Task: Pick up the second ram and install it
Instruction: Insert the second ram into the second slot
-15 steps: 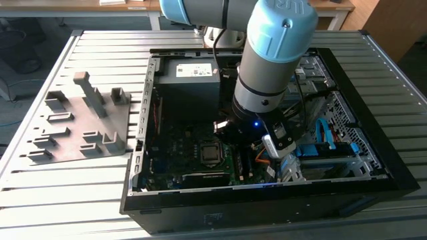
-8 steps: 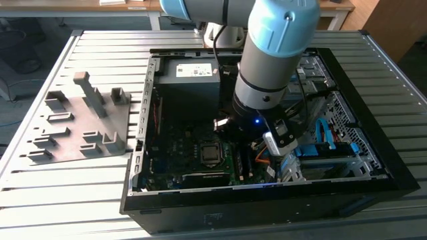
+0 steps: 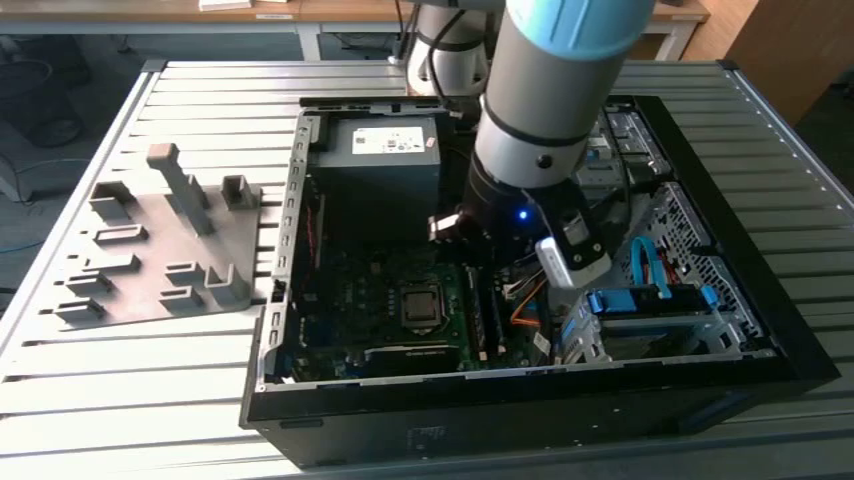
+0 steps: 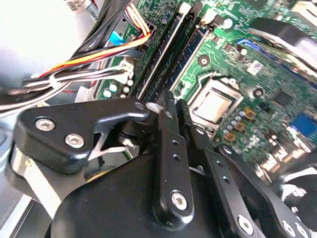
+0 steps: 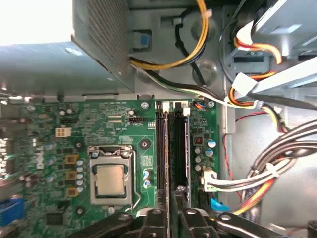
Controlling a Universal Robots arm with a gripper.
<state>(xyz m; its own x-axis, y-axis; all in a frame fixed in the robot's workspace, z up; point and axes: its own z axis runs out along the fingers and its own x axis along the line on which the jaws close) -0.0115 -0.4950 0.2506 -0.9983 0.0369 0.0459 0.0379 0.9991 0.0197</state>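
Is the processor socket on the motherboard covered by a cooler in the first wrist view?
No. The processor socket lies bare, its square metal top in plain sight on the green motherboard.

Slatted metal table (image 3: 200,360) carries two things: open black PC case (image 3: 747,300) at centre toward 3 o'clock, grey plastic fixture (image 3: 160,250) with upright posts at 9 o'clock, just beside the case.
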